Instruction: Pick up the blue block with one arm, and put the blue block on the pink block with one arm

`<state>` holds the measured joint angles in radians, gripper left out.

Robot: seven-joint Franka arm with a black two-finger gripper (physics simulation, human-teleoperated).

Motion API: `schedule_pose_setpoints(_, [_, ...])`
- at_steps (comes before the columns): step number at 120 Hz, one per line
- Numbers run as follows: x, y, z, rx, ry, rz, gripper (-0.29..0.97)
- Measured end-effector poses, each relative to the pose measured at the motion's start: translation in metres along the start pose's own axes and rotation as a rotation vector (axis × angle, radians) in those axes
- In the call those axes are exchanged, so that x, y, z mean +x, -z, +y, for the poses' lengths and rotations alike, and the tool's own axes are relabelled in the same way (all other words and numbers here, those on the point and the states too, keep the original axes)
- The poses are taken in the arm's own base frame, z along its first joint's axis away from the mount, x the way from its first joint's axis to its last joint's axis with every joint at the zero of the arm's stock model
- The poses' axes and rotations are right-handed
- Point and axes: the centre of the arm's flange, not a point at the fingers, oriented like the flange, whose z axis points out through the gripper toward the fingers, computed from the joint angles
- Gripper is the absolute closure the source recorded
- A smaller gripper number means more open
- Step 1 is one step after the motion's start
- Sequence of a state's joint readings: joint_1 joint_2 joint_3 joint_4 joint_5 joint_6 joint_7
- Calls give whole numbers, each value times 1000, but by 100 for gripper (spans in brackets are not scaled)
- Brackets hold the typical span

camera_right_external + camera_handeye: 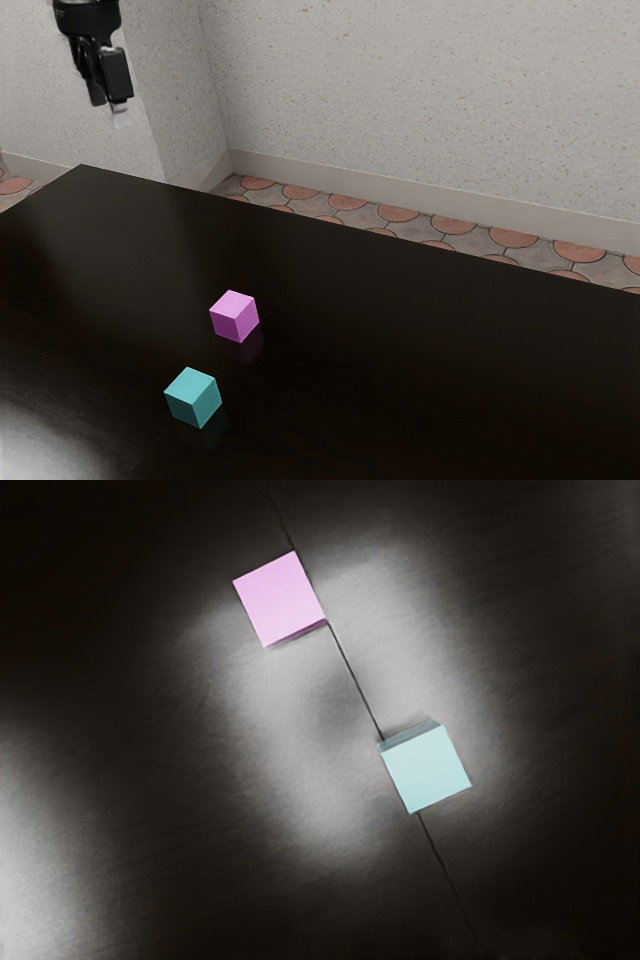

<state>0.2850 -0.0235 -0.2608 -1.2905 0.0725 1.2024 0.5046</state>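
Note:
The blue block (192,396), a small teal cube, rests on the dark table (420,340) toward the front. The pink block (234,315) stands a short way behind it, and the two do not touch. My gripper (108,103) hangs high over the table's far left corner, well away from both cubes, open and holding nothing. From the wrist view I look straight down on the pink block (280,598) and the blue block (425,768), which lie on opposite sides of a thin seam (352,680) in the tabletop.
A speckled wall (420,90) with a pale baseboard runs behind the table, and a strip of tiled floor (450,225) lies between them. The table's far edge (330,222) slants across the exterior view.

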Motion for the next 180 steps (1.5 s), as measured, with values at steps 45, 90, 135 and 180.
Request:
schedule_pose_setpoints(45, [2,-29,65,-15,-187,-90,0])
schedule_pose_setpoints(90, [-20,-170,135,-28,-144,-247,0])
schedule_pose_setpoints(135, [-44,-272,112,1,222,-167,0])
schedule_pose_setpoints(180, [-30,-352,78,24,420,-189,0])
